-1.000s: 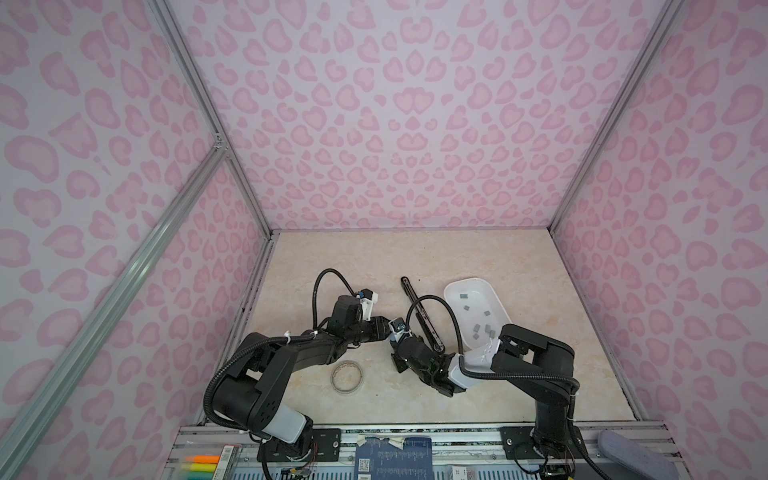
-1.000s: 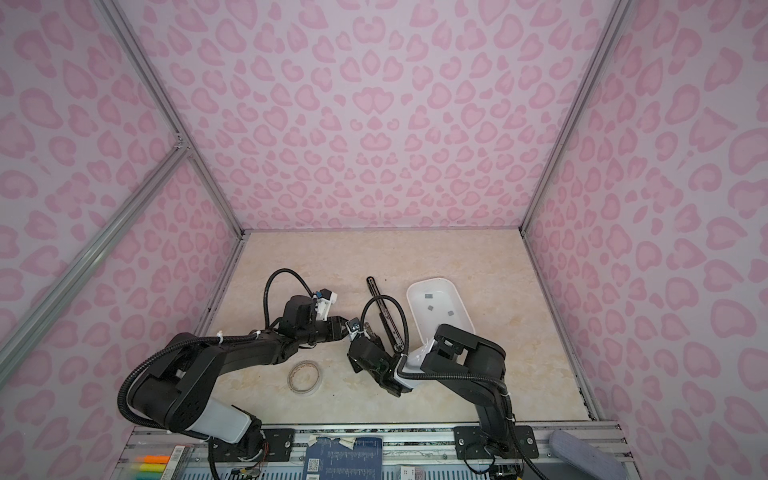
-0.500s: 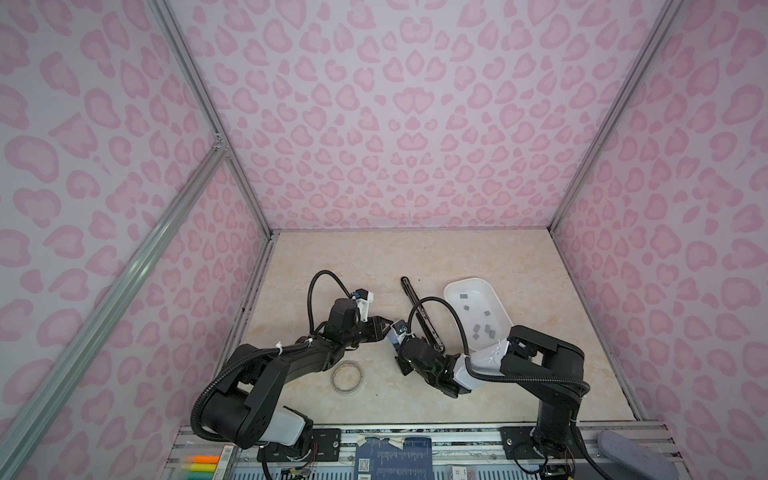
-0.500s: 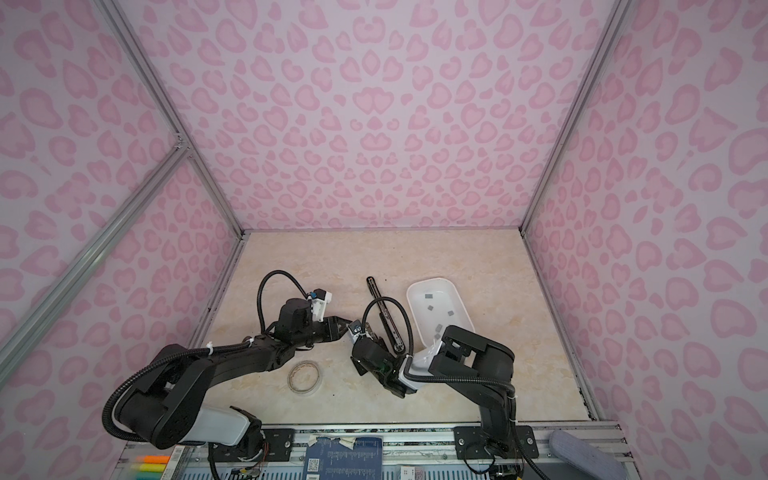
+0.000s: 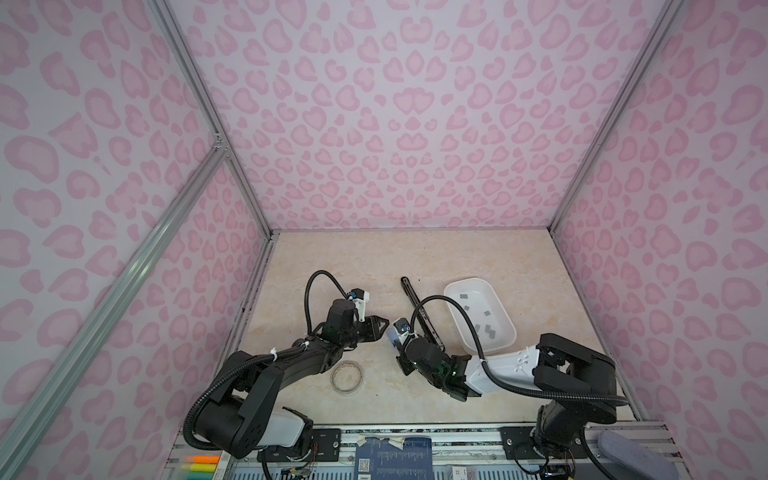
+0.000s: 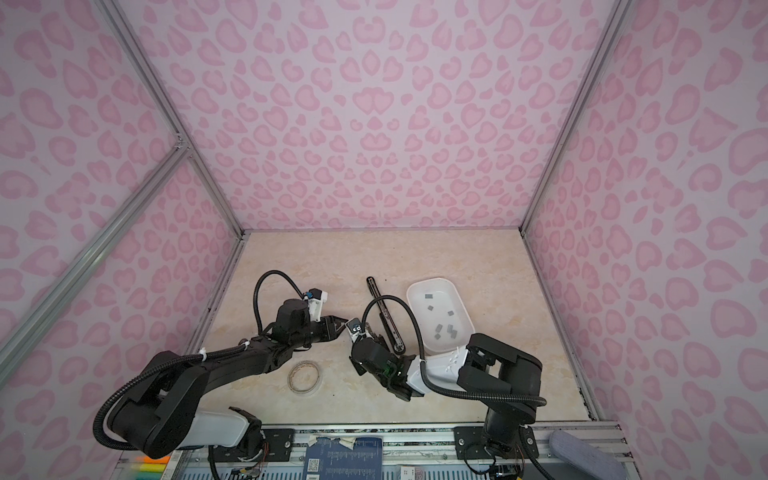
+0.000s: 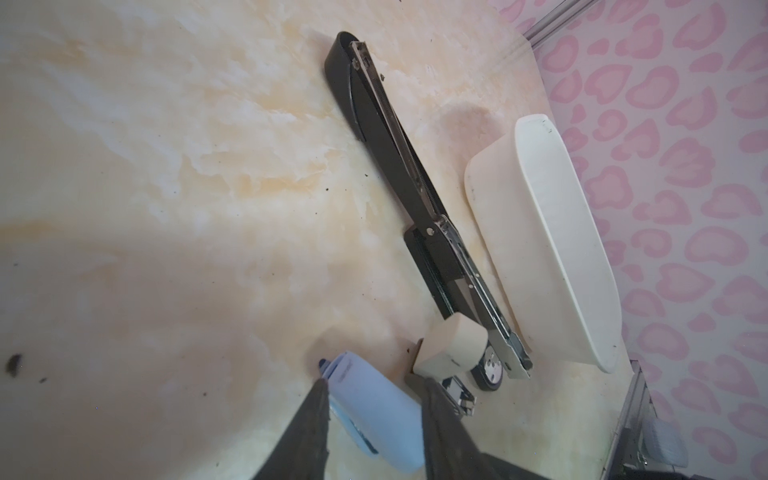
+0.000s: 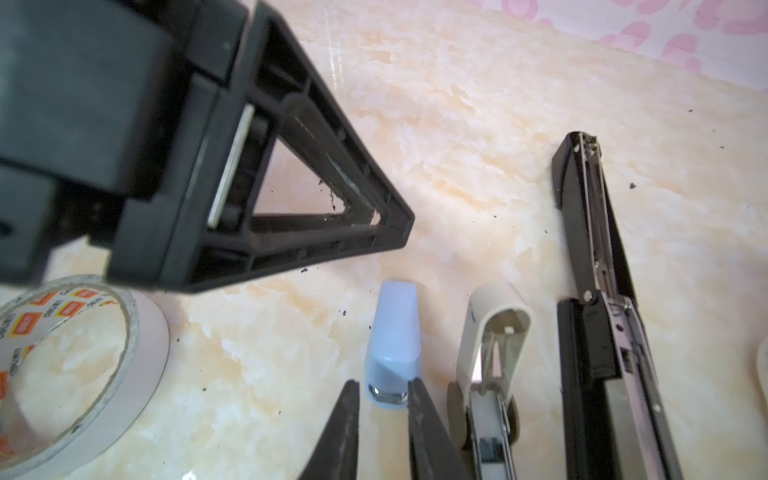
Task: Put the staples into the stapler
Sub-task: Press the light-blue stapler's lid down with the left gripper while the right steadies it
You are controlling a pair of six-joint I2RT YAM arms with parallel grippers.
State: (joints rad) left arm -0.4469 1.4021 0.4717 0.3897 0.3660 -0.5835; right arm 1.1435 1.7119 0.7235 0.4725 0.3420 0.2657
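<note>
Pink-patterned walls are boxing in the marbled table (image 5: pixel 374 266); I am reading both top views and the wrist cameras. The long black stapler (image 7: pixel 399 166) is lying opened flat, with the white tray (image 5: pixel 478 291) just beside it. The tape roll (image 8: pixel 145 345) is sitting apart, on the left arm's side. The cream mini stapler (image 8: pixel 494 324) is lying with its lid up, beside the closed blue mini stapler (image 8: pixel 392 332).

The left gripper (image 7: pixel 372 384) is hovering off the blue stapler's end that faces away from the right arm, jaws parted, gripping nothing. The right gripper (image 8: pixel 383 386) is hovering short of the other, metal end. Neither finger is touching, and the pinch is not made. The staples (image 5: pixel 487 329) are lying loose in the tray, none lifted.

Judging: I am securing the blue stapler for opening, and loading is not begun. The next move is calling for a firm hold on its base while the other gripper raises the lid, then a fetch from the tray.
</note>
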